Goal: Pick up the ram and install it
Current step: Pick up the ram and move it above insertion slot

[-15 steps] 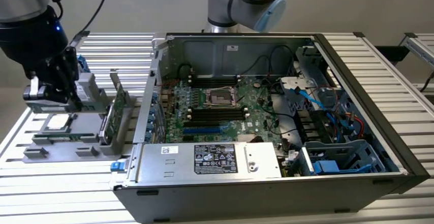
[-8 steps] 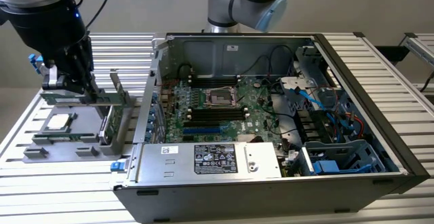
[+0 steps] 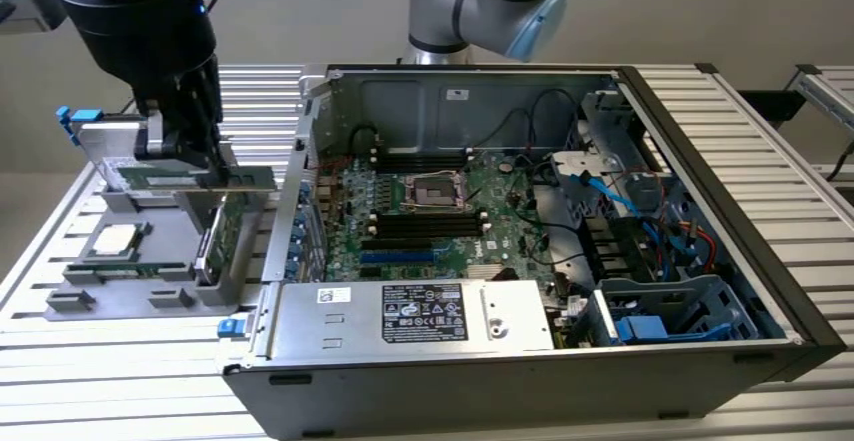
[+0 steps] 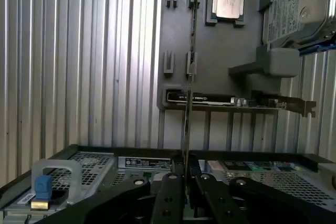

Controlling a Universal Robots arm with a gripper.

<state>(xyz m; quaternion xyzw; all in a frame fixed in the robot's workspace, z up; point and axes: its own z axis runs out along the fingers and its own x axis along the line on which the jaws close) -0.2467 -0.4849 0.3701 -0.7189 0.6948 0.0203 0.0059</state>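
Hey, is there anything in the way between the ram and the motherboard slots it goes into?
Yes. The gripper holds the ram at the gray tray, outside the case. The case's side wall stands between it and the motherboard's black slots; nothing visible covers the slots.

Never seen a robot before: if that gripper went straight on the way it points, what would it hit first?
Probably the gray parts tray: the gripper, shut on the ram, points at it, so the ram would touch first. Depth is unclear.
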